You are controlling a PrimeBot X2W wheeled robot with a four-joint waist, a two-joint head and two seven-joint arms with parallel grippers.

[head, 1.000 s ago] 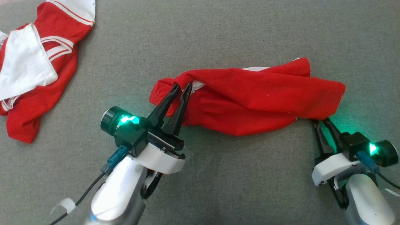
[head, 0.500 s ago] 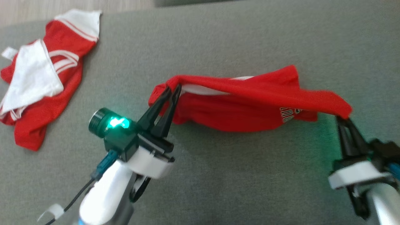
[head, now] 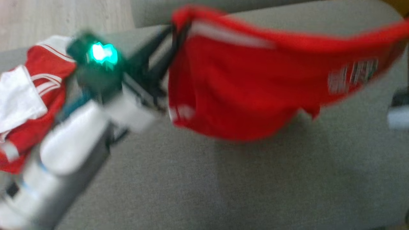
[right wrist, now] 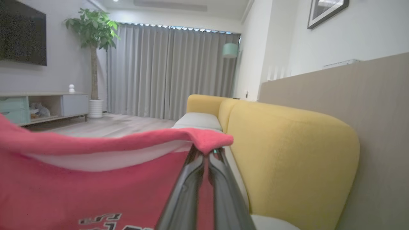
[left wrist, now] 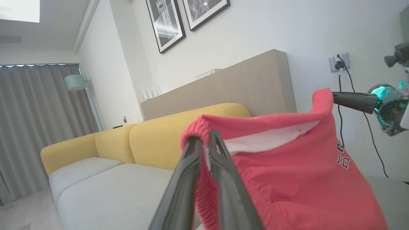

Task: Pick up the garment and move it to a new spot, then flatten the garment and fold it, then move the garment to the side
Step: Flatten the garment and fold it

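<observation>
Left pincer [left wrist: 204, 137]: two long dark fingers [left wrist: 183, 188], glossy, tapering to narrow tips.
Left wrist housing [head: 96, 68]: dark block with round barrel and bright green light; blurred.
Left collar [head: 132, 111]: white moulded shell.
Left forearm [head: 68, 150]: pale silver-white casing, teal connector [head: 72, 103] beside it.
Right pincer [right wrist: 206, 152]: matching dark tapered fingers.
Right wrist lens [left wrist: 386, 102]: round, glassy, teal-lit, on dark mount.
</observation>
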